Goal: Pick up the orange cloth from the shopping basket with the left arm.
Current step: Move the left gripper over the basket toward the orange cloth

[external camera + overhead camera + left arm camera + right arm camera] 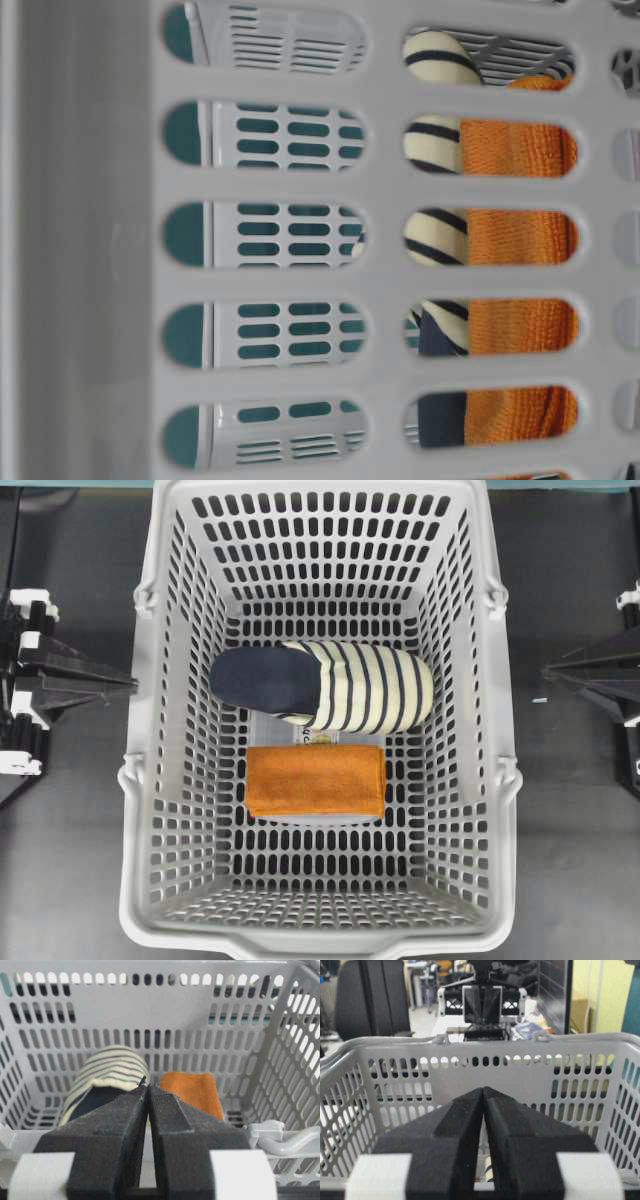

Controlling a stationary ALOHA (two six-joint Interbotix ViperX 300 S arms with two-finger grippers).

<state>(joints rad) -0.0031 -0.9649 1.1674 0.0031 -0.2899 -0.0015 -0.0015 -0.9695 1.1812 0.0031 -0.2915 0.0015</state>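
Orange cloth (315,780) folded on a pale, clear package in shopping basket (150,810); left end effector (128,685) outside rim, fingers together, well apart.

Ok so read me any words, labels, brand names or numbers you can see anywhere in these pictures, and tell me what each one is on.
No text can be read in full.
A white card or sheet on the shopping basket floor, between the striped slipper and the orange cloth: a few dark letters show at its edge, mostly covered, too small to read.
Nothing else bears legible print.
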